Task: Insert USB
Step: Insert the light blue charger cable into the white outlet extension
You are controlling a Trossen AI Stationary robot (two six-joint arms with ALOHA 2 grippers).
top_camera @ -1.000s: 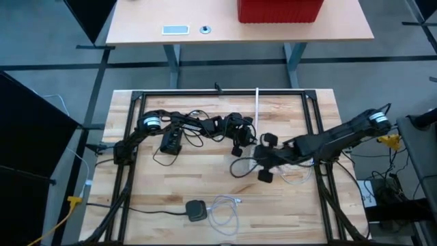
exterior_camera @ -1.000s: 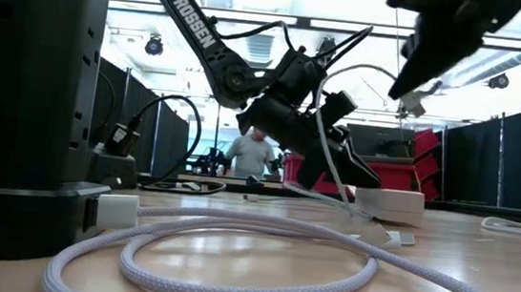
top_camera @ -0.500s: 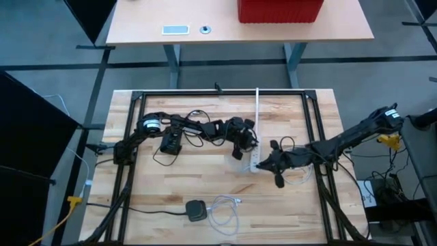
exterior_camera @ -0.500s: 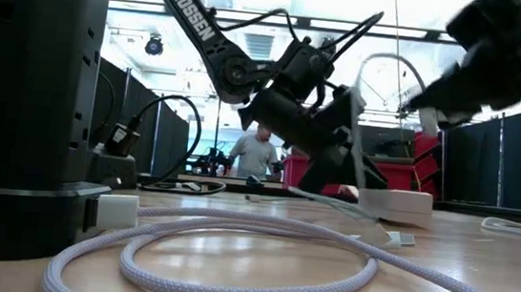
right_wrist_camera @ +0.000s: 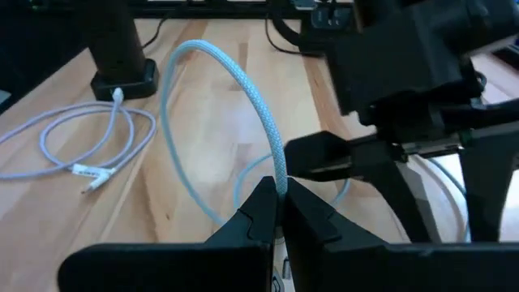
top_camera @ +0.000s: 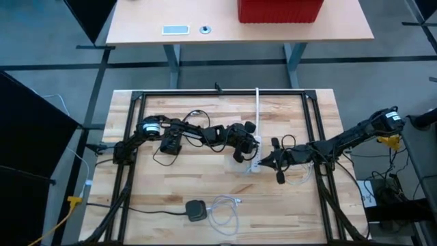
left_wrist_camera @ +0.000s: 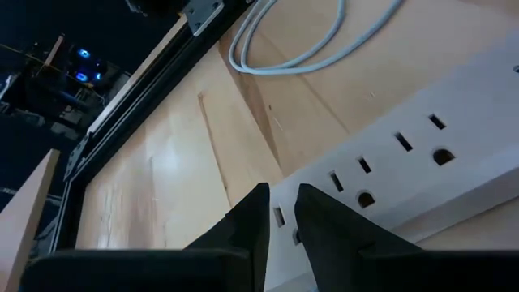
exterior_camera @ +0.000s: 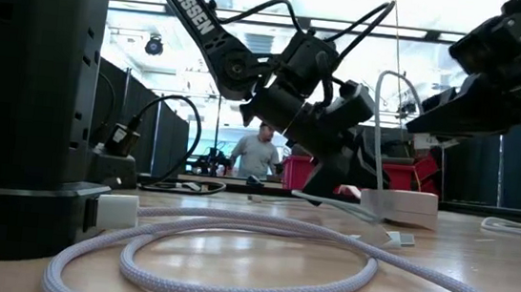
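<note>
A white power strip lies flat on the wooden table near its middle. My left gripper slants down over the strip's far end, fingers almost together, with nothing between its tips. A pale braided cable arches up in a loop between the two grippers. My right gripper sits just right of the strip, above the table, shut on that cable. My left gripper holds nothing between its two fingertips, slanting down from the table's left. Only the white strip shows in the narrow gap, right over its end; whether the fingers touch the strip I cannot tell. My right gripper pinches the braided cable between its two fingertips, coming nearly level from the table's right. The cable rises from the fingers in a slack arch, clear of the table there.
A black puck with a coiled white cable lies near the front edge. A black box and dark cords sit at the left. A black frame rings the table. A person stands in the room behind.
My right gripper has come down and drawn back toward the table's right edge, still shut on the cable, whose arch now stands taller. My left gripper has moved a little toward the power strip's near end and rolled about its own line, staying slightly open.
</note>
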